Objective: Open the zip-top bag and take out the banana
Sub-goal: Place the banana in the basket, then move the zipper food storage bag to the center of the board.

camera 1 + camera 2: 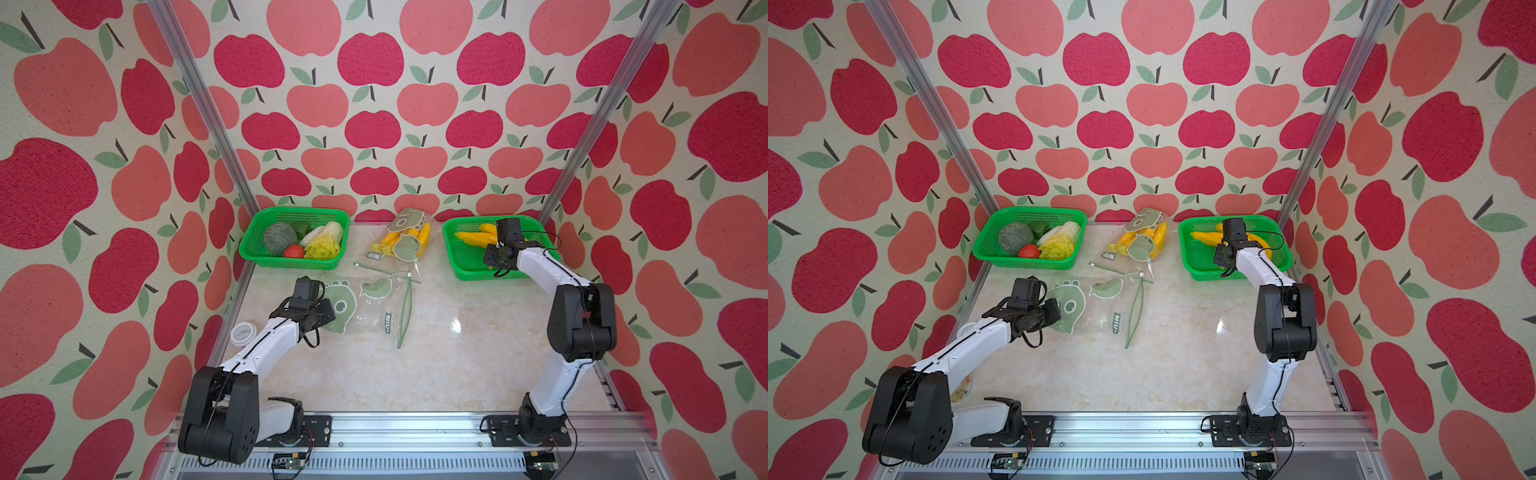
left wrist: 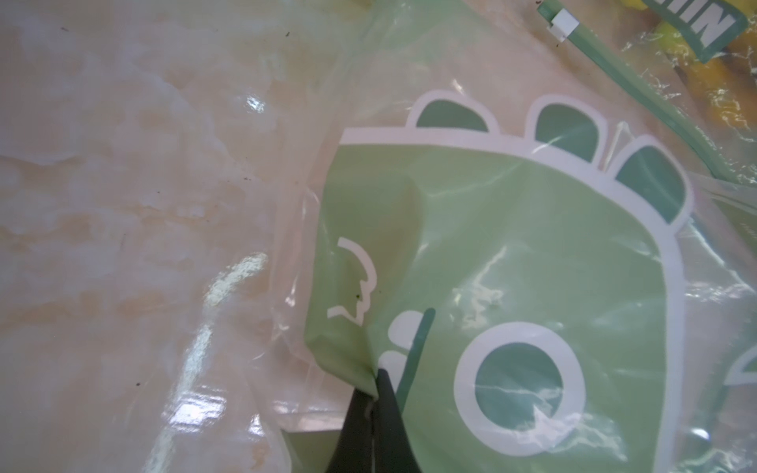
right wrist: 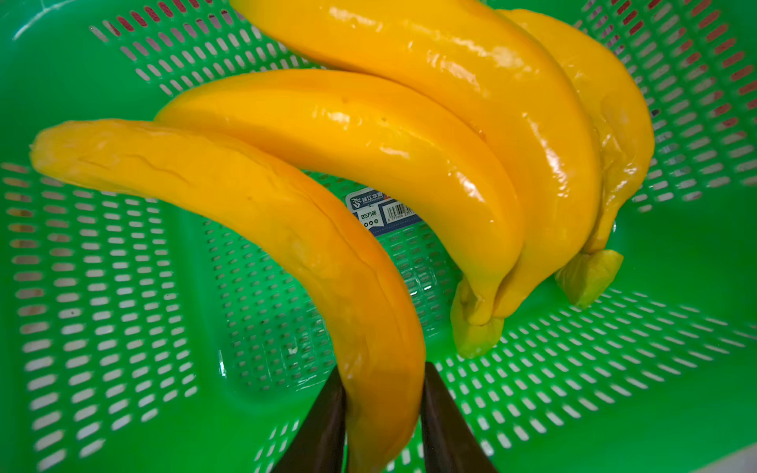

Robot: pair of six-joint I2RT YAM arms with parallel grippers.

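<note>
A clear zip-top bag (image 1: 374,303) with green dinosaur prints lies flat mid-table, its green zip strip (image 1: 405,316) slack, and nothing shows inside it. My left gripper (image 2: 375,389) is shut on a fold of this bag's edge (image 2: 348,364), at the bag's left side in both top views (image 1: 1054,311). Over the right green basket (image 1: 465,266), my right gripper (image 3: 383,381) has a yellow banana (image 3: 286,229) between its fingers. Both fingers lie against the banana's sides. Its far end reaches across the basket floor.
A second printed bag (image 1: 405,241) holding yellow bananas lies at the back centre. Two banana bunches (image 3: 409,135) lie in the right basket. The left green basket (image 1: 253,249) holds vegetables. A white round lid (image 1: 244,332) lies by the left arm.
</note>
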